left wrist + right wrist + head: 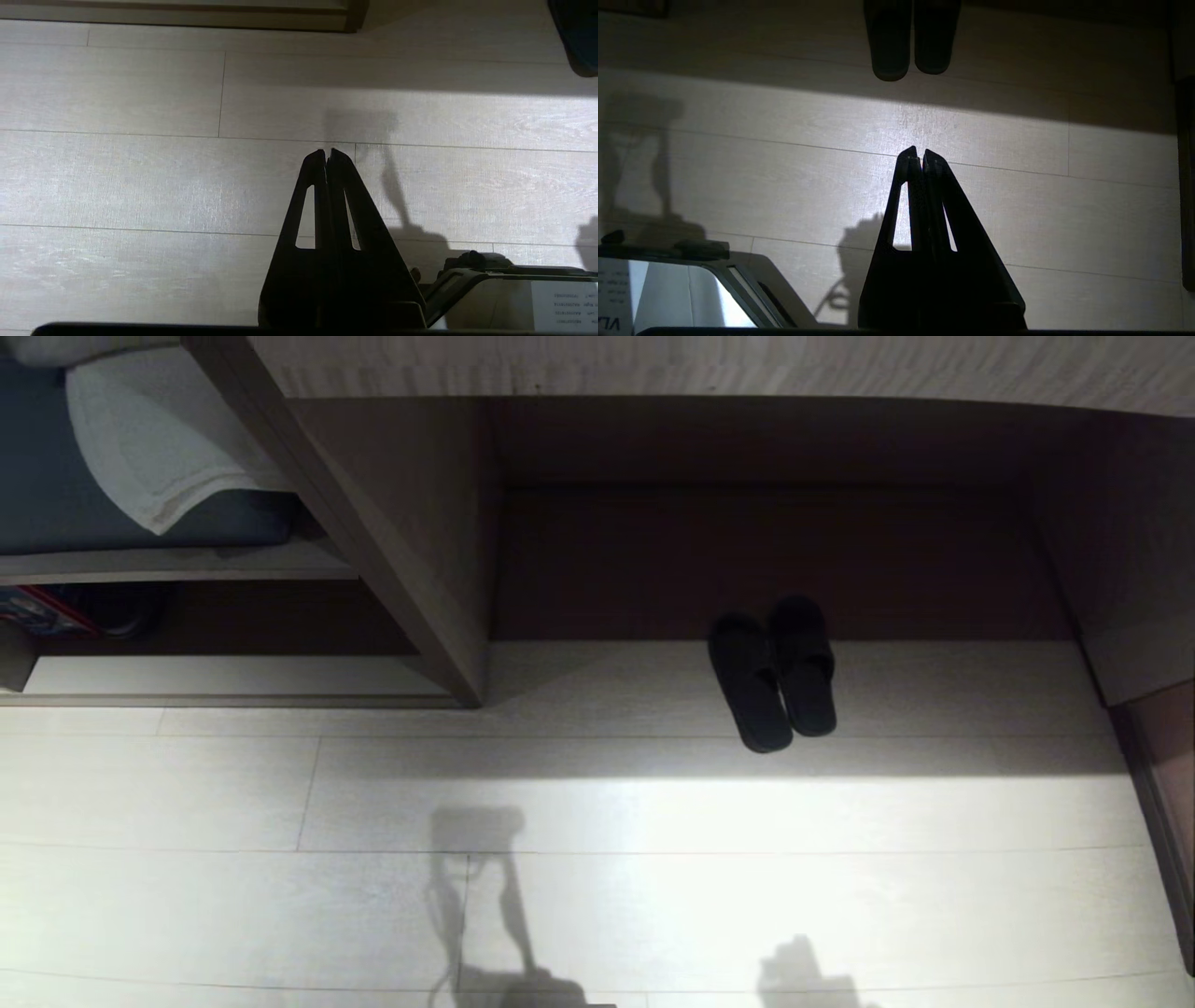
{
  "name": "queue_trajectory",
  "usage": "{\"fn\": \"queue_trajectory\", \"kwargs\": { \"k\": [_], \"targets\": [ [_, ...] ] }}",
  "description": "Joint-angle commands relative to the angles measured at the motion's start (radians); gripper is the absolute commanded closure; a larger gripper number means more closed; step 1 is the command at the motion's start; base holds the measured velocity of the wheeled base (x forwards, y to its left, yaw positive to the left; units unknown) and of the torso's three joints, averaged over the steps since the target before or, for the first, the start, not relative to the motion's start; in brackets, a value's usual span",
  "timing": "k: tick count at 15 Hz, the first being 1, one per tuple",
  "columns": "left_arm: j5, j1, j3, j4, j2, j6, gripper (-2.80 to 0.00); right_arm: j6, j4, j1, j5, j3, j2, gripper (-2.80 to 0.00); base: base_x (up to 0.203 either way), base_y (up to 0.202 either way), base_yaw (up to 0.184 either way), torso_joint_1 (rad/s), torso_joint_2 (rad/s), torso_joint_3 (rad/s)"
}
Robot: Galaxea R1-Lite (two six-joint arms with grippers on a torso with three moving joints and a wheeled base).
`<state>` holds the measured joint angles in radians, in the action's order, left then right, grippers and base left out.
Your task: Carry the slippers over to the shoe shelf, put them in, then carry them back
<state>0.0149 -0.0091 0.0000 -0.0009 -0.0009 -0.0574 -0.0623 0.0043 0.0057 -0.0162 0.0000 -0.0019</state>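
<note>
The slippers [773, 672], a flat dark pair, lie side by side on the pale floor. Their toes point into the dark desk recess. The right wrist view shows their heels [910, 37] straight ahead of my right gripper [920, 151], which is shut, holds nothing and hangs well short of them. My left gripper [326, 153] is also shut with nothing in it over bare floor, and one slipper heel [577, 37] shows far off to its side. The shoe shelf [224, 677], a low pale cubby with a dark back, is at the left beyond the slanted panel [364, 532]. Neither arm shows in the head view.
A white towel [159, 448] lies on a blue-grey cushion above the shelf. A bulkier dark shoe [121, 611] sits inside the cubby. The recess's right side panel [1130, 569] stands at the right. Parts of my base [514, 289] [691, 289] lie beside each gripper.
</note>
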Motion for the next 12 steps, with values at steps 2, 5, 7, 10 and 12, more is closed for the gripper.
{"fn": "queue_trajectory", "kwargs": {
  "k": [2,5,7,10,12],
  "targets": [
    [0.0,0.0,0.0,-0.001,0.001,-0.001,0.0,-0.001,0.0,0.0,-0.001,0.0,0.001,0.0,0.0,0.0,0.0,0.002,0.0,0.2],
    [0.0,0.0,0.0,-0.001,0.001,-0.001,0.0,-0.001,-0.001,0.0,-0.001,0.0,0.002,0.0,0.0,0.0,0.0,-0.001,0.01,0.199],
    [0.0,0.0,0.0,-0.001,0.001,-0.001,0.0,-0.001,0.0,0.0,-0.001,0.0,0.0,0.0,0.0,0.0,0.0,0.005,0.0,0.211],
    [0.0,0.0,0.0,-0.001,0.001,-0.001,0.0,-0.001,0.0,0.0,-0.001,0.0,0.002,0.0,0.0,0.0,0.0,0.003,0.0,0.203],
    [0.0,0.0,0.0,-0.001,0.001,-0.001,0.0,-0.001,0.0,0.0,-0.001,0.0,0.002,0.0,0.0,0.0,0.0,0.002,0.0,0.2]
  ]
}}
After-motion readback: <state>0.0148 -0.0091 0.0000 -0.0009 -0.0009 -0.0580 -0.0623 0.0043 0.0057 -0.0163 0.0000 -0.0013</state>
